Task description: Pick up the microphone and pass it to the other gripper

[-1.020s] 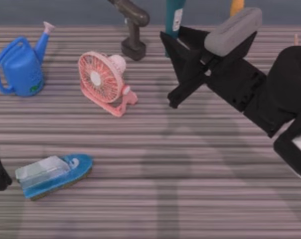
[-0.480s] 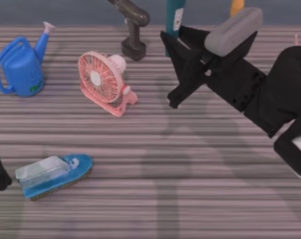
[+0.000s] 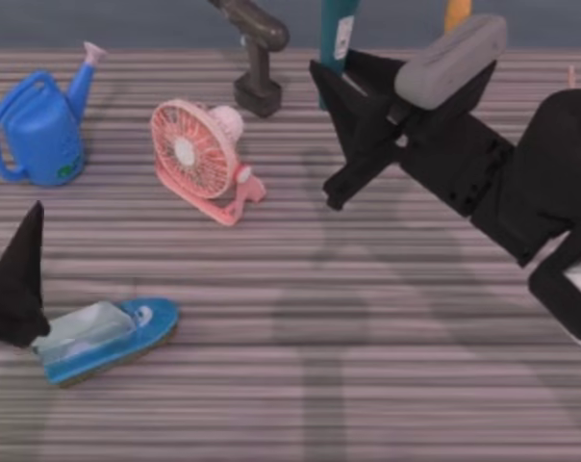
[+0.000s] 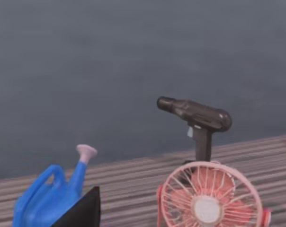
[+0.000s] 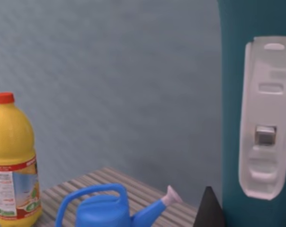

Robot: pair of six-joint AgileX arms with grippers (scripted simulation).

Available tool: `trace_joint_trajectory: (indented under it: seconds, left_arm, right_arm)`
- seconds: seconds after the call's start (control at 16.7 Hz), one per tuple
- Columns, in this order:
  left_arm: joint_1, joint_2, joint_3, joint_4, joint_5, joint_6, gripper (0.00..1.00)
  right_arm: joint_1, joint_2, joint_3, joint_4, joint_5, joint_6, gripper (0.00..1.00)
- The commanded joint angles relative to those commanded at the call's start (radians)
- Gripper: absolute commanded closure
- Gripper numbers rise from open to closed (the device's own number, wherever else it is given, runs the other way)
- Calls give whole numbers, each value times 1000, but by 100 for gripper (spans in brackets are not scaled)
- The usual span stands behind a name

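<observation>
The right gripper [image 3: 331,135] hangs at the far edge of the striped surface [image 3: 300,327], its 2 black fingers [image 3: 353,106] spread apart, with the microphone [image 3: 337,34] standing upright just beyond them — whether they touch it cannot be told. In the right wrist view the teal handle [image 5: 256,113] fills the right side, its white strip facing the camera, and 1 dark fingertip [image 5: 209,210] shows just beside it.

The left gripper [image 3: 16,279] enters at the surface's left edge, one pointed tip up; whether its fingers are apart or together cannot be told. Touching or just beside it lies a blue toy boat [image 3: 103,339]. Beyond its fingers stand a blue watering can [image 3: 40,120] and a pink fan [image 3: 196,159], with a dark drill [image 3: 254,48] farther back — near the microphone. A yellow bottle [image 5: 13,161] shows in the right wrist view
</observation>
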Motion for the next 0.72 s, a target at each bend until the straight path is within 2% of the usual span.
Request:
trace_joint_trajectory:
  seconds: [0.48,0.72]
  left_arm:
    - [-131,644,387,224,402,59,0]
    - [-182,886,527,304,552,80,0]
  right_arm:
    - [0,0,0,0,0,0,100]
    - [0,0,0,0,0,0,100]
